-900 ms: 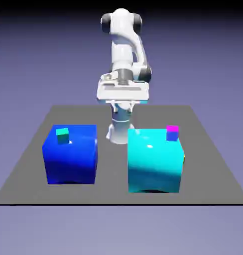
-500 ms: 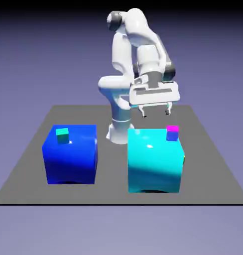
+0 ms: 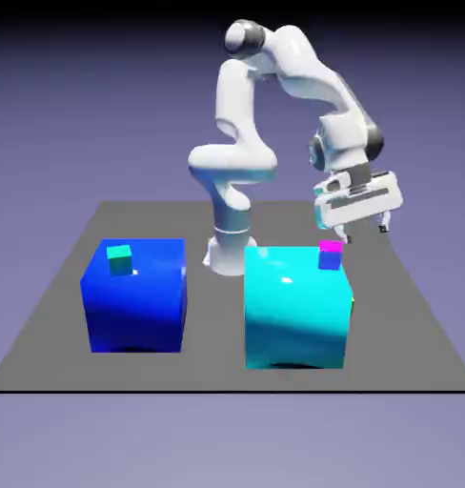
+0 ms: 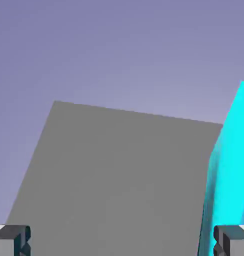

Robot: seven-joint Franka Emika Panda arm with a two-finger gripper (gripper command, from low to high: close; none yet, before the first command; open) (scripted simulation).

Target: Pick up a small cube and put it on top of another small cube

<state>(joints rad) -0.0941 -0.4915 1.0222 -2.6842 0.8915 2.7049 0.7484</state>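
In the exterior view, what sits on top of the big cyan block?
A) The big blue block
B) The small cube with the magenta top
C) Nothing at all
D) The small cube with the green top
B: the magenta-topped small cube shows on the top of the cyan block, near its back edge toward the exterior view's right.
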